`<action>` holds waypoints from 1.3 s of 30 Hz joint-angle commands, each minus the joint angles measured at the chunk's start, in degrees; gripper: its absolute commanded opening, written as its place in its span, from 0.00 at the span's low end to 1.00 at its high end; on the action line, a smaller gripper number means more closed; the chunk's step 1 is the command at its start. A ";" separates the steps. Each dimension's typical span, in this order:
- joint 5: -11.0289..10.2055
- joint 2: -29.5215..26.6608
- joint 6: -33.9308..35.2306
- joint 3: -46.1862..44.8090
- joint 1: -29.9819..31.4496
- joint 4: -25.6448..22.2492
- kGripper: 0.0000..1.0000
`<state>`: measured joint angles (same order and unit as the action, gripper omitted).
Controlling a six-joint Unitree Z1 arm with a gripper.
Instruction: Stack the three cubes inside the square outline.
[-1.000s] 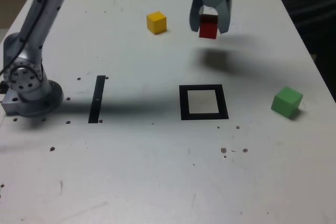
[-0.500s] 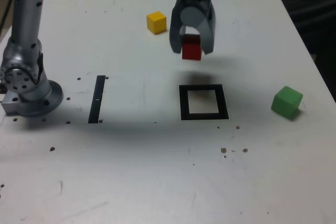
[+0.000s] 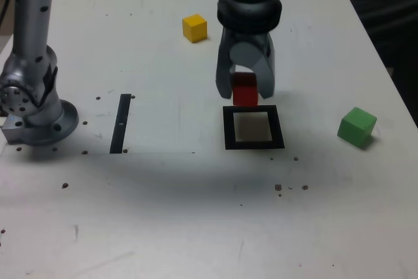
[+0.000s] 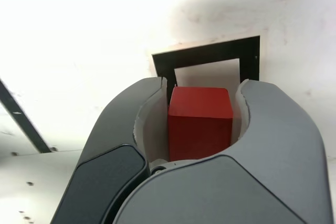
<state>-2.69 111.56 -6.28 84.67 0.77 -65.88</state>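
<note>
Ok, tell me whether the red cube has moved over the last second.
Yes. Held in the gripper, the red cube has travelled from beside the yellow cube toward the exterior view's bottom, to the square outline.

Bright overhead light washes the white table [image 3: 163, 213] nearly blank in the wrist view. A soft, broad shadow lies around the square outline [image 3: 253, 128]. The exterior view is slightly grainy.
</note>
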 commanded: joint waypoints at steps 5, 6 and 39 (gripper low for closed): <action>0.10 1.29 2.36 -1.42 0.39 1.88 0.32; 0.12 1.47 2.71 -1.56 0.48 2.03 0.32; 0.39 4.46 6.28 -3.83 2.61 5.25 0.98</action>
<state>-2.17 116.06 -0.10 80.95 3.29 -60.79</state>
